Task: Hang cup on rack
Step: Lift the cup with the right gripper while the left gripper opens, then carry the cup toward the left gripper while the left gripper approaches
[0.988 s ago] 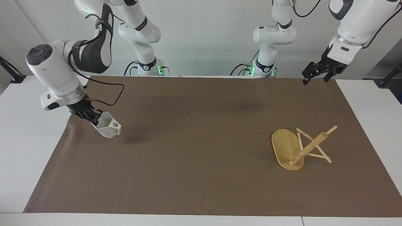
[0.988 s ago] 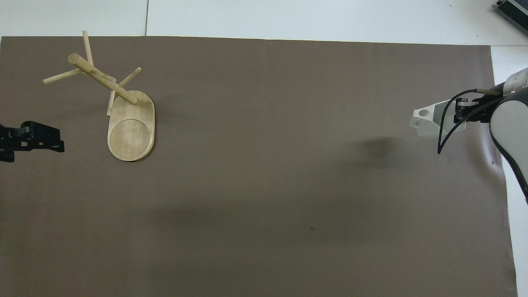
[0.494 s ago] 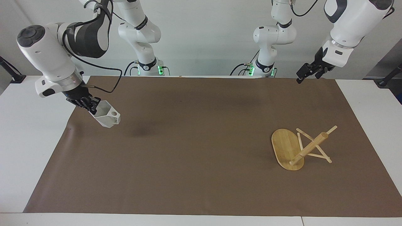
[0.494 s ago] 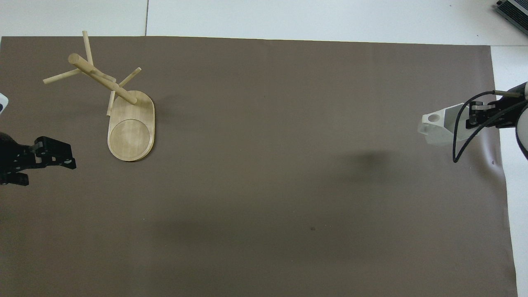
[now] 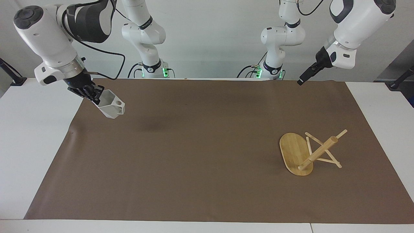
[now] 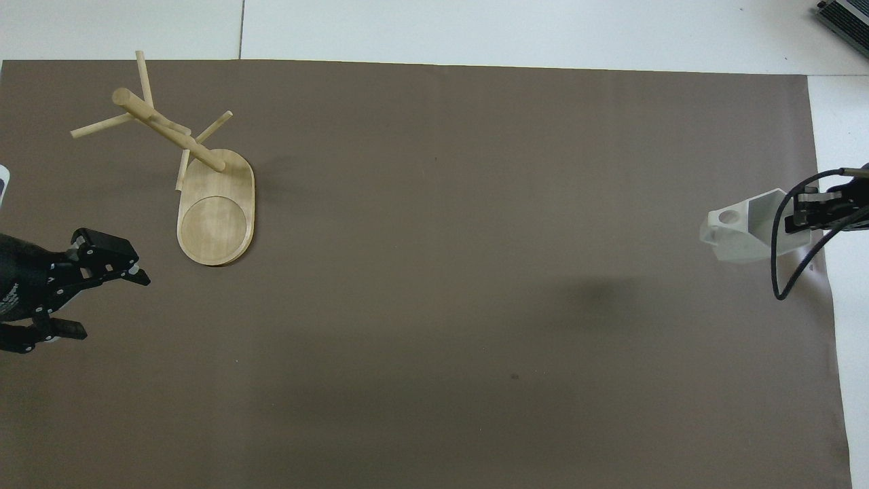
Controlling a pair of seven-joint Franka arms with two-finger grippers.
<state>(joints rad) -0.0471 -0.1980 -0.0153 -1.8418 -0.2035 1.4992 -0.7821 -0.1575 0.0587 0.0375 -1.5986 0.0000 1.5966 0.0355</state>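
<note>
**Holding the cup aloft, away from the rack**

Facing view: the right tool hangs in the air over the brown mat at the right arm's end of the desk, its fingers pinching the wall of the white cup. The cup is tilted, its blocky handle with the round hole pointing toward the rack, and it is clear of the mat. The rack stands on its oval base at the left arm's end of the mat, well apart from the cup, its pole upright and its thin pegs crossing it. The left tool is raised over the mat's edge nearest the robots, on the rack's end of the desk; seen edge-on here, it touches nothing.

Overhead view: the cup shows at the mat's right-arm edge, held by the right tool, with a soft shadow on the mat beside it, toward the rack. The rack is untouched. The left tool hovers near the rack's base, nothing in it, its fingers spread wide.
</note>
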